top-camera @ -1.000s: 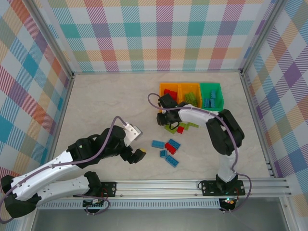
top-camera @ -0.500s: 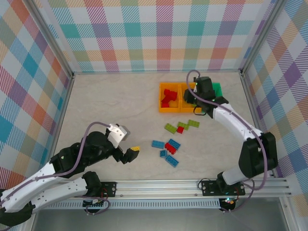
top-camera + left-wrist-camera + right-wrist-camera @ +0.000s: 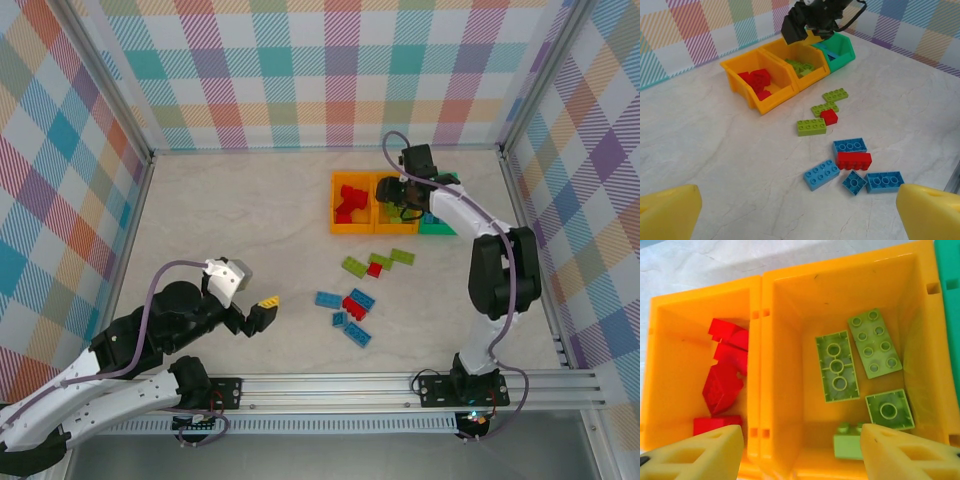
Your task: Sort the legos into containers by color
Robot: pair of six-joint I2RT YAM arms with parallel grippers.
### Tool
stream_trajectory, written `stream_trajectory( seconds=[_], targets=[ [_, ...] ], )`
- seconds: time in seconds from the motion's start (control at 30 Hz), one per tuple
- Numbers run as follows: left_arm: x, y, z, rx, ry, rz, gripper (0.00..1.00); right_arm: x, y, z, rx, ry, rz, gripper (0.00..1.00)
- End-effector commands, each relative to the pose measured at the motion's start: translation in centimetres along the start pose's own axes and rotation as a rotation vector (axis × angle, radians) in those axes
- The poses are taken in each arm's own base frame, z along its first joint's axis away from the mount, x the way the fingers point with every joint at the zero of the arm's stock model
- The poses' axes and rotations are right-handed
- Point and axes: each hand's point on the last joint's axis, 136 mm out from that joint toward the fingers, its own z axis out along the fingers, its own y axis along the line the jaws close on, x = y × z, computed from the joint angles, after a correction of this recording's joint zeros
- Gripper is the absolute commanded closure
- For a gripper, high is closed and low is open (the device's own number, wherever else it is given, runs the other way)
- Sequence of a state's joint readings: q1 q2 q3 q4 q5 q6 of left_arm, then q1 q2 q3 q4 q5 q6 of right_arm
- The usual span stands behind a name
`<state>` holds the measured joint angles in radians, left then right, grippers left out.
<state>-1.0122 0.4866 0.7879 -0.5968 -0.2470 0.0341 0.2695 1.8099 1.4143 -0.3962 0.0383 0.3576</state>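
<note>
My right gripper (image 3: pixel 404 200) (image 3: pixel 802 455) hangs open over the middle orange container (image 3: pixel 392 178) (image 3: pixel 785 365), which holds several lime green legos (image 3: pixel 837 365). One green brick (image 3: pixel 849 441) lies just inside my right finger (image 3: pixel 910 452), not pinched. The left orange container (image 3: pixel 336 205) (image 3: pixel 670 365) holds red legos (image 3: pixel 725 375). The green container (image 3: pixel 447 226) (image 3: pixel 947 270) is partly hidden by the arm. Loose green (image 3: pixel 354 266), red (image 3: pixel 353 305) and blue (image 3: pixel 327 299) legos lie mid-table. My left gripper (image 3: pixel 258 312) (image 3: pixel 800 220) is open and empty, left of them.
Checkered walls and metal posts enclose the table on three sides. A metal rail (image 3: pixel 400 385) runs along the near edge. Bare tabletop (image 3: pixel 230 220) stretches left of the containers and the brick pile.
My right gripper rose from the brick pile, swung back over the middle orange container and opened. My left arm rose a little.
</note>
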Motion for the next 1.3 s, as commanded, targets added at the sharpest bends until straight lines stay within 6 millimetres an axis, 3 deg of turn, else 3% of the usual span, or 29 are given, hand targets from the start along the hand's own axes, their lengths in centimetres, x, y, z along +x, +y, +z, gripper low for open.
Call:
stream_trajectory(
  seconds=[0.0, 0.2, 0.37, 0.43, 0.53, 0.83, 1.03, 1.27],
  targets=[
    [0.1, 0.3, 0.1, -0.025, -0.008, -0.004, 0.0, 0.1, 2.2, -4.8, -0.115, -0.049, -0.01, 0.35],
    [0.0, 0.0, 0.3, -0.006, -0.015, 0.0, 0.0, 5.1, 4.2, -9.3, -0.227, -0.064, -0.076, 0.32],
    [0.0, -0.6, 0.5, 0.024, -0.015, 0.013, 0.0, 11.3, 7.7, -10.0, -0.234, 0.029, -0.346, 0.29],
    [0.0, -1.0, 0.6, 0.044, -0.011, 0.02, 0.0, 13.8, 8.6, -9.1, -0.193, 0.1, -0.499, 0.27],
    [0.2, -1.9, 0.8, 0.094, 0.0, 0.031, 0.0, 16.0, 8.9, -7.0, -0.148, 0.202, -0.625, 0.25],
    [2.0, -4.8, 2.5, 0.232, 0.146, 0.064, 0.0, 19.4, 7.2, 0.6, -0.007, 0.473, -0.8, 0.19],
    [2.4, -4.8, 3.0, 0.222, 0.179, 0.062, 0.0, 20.7, 7.1, 2.8, -0.008, 0.517, -0.799, 0.32],
    [2.4, -4.4, 3.0, 0.204, 0.163, 0.06, 0.0, 21.3, 6.8, 2.7, -0.021, 0.505, -0.769, 0.67]
  ],
)
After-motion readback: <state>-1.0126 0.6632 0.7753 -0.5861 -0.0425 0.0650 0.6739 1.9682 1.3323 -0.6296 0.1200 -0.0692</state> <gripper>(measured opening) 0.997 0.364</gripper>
